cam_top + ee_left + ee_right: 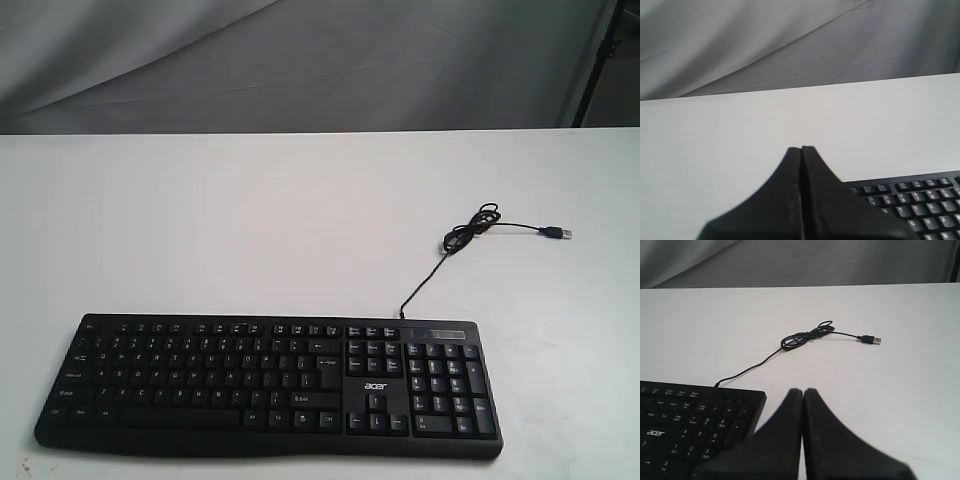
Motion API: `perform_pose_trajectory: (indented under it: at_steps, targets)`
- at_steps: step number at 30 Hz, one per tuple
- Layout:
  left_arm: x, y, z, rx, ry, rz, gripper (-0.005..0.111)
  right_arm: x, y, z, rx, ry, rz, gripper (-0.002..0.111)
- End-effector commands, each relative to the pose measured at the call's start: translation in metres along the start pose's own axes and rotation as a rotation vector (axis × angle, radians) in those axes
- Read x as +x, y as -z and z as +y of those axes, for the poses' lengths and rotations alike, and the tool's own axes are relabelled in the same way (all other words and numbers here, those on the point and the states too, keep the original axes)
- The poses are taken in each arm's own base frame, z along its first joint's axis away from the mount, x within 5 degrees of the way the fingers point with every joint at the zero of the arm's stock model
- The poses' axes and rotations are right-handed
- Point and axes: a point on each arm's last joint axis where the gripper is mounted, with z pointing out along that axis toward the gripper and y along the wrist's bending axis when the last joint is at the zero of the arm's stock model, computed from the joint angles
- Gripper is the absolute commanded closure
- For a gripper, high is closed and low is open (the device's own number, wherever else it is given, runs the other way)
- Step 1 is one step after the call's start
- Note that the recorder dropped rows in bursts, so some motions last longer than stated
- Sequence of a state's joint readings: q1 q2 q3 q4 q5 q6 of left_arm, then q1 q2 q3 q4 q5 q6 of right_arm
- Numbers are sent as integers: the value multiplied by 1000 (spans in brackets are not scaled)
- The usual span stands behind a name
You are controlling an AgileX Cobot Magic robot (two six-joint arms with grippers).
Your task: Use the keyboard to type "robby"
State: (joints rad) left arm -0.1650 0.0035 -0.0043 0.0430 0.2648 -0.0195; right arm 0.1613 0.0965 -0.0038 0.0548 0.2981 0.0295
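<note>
The black keyboard (270, 385) with its silver acer logo lies along the near edge of the white table (300, 220). Its thin cable (470, 235) runs off the back to a loose coil and a USB plug (556, 233). Neither gripper shows in the exterior view. In the left wrist view my left gripper (801, 149) is shut and empty, beside the keyboard's (910, 205) left end. In the right wrist view my right gripper (803, 391) is shut and empty, beside the keyboard's number pad (695, 427), with the cable (805, 336) beyond it.
A grey cloth backdrop (300, 60) hangs behind the table's far edge. A dark frame leg (600, 50) stands at the back right. Bare white table surface lies behind the keyboard and to its right.
</note>
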Motion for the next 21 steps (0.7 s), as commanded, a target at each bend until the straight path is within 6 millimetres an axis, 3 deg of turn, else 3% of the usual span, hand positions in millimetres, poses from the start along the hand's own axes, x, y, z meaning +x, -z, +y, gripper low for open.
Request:
perform_pose_trajectory:
  at_steps: [1,12,16,21]
  targets:
    - [1,0,0,5,-3,-7,107,1,0,-1,7,7,1,108]
    - [1,0,0,5,-3,-7,107,1,0,-1,7,0,1,108]
    - [1,0,0,5,-3,-7,107,2,0,2,-19,-86,14,108]
    - [1,0,0,5,-3,-7,107,-38,13,6,-35,-83,-97,108]
